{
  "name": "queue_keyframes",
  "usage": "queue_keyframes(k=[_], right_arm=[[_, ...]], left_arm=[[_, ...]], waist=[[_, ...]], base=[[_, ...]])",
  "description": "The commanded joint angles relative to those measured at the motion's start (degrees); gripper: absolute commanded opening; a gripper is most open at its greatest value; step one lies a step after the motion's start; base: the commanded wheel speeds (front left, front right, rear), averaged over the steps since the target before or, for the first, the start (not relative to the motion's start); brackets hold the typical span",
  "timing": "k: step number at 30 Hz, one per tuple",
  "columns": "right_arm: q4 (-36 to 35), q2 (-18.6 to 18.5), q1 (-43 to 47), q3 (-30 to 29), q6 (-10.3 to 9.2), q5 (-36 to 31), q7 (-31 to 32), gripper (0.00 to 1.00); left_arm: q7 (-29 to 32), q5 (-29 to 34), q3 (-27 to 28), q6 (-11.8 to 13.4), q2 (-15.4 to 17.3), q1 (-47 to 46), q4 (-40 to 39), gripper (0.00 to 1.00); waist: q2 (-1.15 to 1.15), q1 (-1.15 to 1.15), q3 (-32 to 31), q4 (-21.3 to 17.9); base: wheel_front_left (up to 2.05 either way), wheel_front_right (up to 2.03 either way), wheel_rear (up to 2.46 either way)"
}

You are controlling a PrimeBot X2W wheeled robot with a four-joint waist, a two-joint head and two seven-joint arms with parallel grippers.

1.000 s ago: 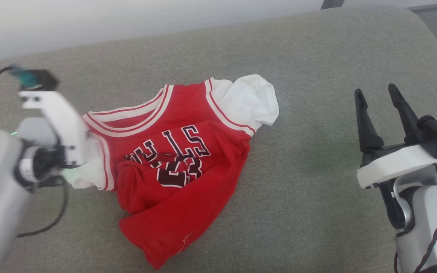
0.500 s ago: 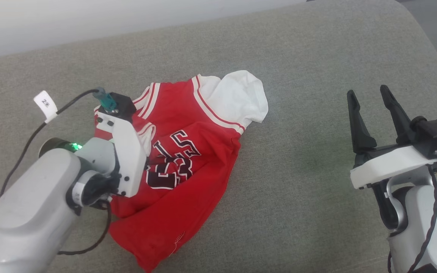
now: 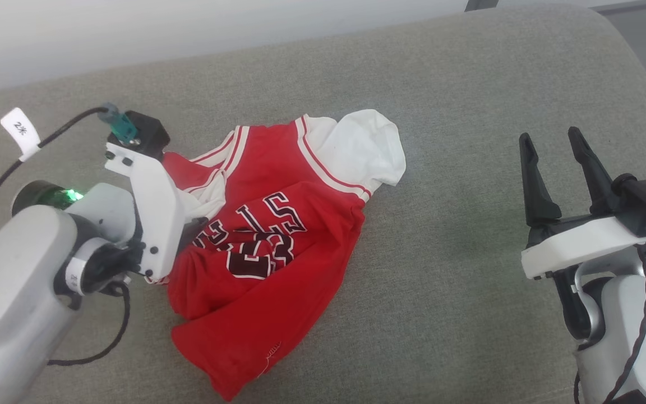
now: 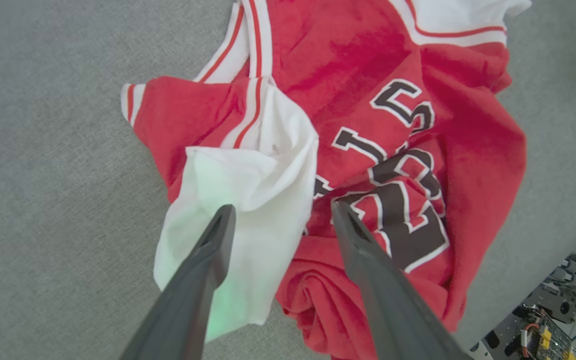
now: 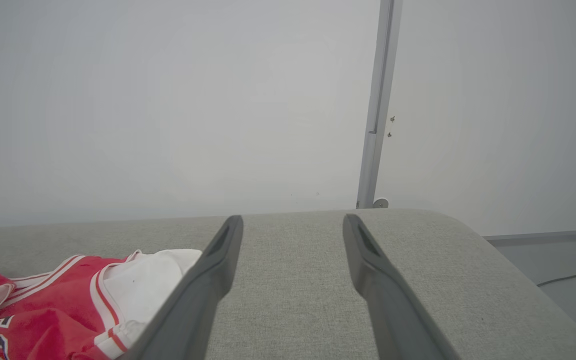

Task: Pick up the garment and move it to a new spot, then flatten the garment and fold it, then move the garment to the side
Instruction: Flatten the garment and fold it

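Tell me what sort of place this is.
Likely an indoor robot test room rather than a home: a grey upholstered surface holding a red jersey, a bare white wall, and exposed electronics beside it.

Garment (image 3: 300,185): soft matt cloth, creased. Seat surface (image 3: 441,168): grey woven fabric, coarse, matt. Right gripper (image 3: 550,136), frame right: fingers (image 3: 535,191) dark matt plastic; mount (image 3: 581,244) smooth white plastic. Wall (image 5: 168,100), upper frame: smooth, matt.
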Motion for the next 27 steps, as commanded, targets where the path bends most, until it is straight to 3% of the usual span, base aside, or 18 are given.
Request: queue_keyframes(k=[1, 10, 21, 23, 25, 26, 27], right_arm=[[0.18, 0.03, 0.2, 0.14, 0.02, -0.11, -0.42, 1.0], [0.38, 0.02, -0.38, 0.47, 0.01, 0.1, -0.55, 1.0], [0.55, 0.01, -1.1, 0.76, 0.02, 0.36, -0.94, 1.0], [0.62, 0.07, -1.13, 0.74, 0.01, 0.33, -1.01, 1.0], [0.65, 0.11, -1.2, 0.71, 0.01, 0.35, -1.09, 1.0], [0.66, 0.14, -1.22, 0.65, 0.02, 0.32, -1.02, 1.0], [0.64, 0.17, -1.23, 0.62, 0.01, 0.3, -1.04, 1.0]], left_arm=[[0.18, -0.7, 0.27, 0.32, 0.24, -0.19, -0.31, 1.0], [0.16, 0.06, 1.24, 1.6, 1.9, -0.9, -0.64, 1.0], [-3.31, -0.75, 1.86, -1.42, -0.32, -3.79, 10.13, 1.0], [-3.21, -0.41, 1.68, -1.75, -0.38, -4.26, 11.72, 0.77], [-2.92, -0.86, 1.53, -1.83, -1.02, -4.39, 13.15, 0.46], [-2.73, -0.47, 1.15, -2.0, -1.07, -4.63, 13.81, 0.38], [-2.62, -0.27, 0.94, -2.19, -1.13, -4.86, 14.3, 0.0]], waist=[[0.0, 0.0, -0.07, 0.05], [0.0, 0.0, 0.07, -0.21], [0.0, 0.0, 1.99, -1.76], [0.0, 0.0, 2.2, -1.98], [0.0, 0.0, 2.39, -2.13], [0.0, 0.0, 2.47, -2.19], [0.0, 0.0, 2.55, -2.21]], base=[[0.0, 0.0, 0.0], [0.0, 0.0, 0.0], [0.0, 0.0, 0.0], [0.0, 0.0, 0.0], [0.0, 0.0, 0.0], [0.0, 0.0, 0.0], [0.0, 0.0, 0.0]])
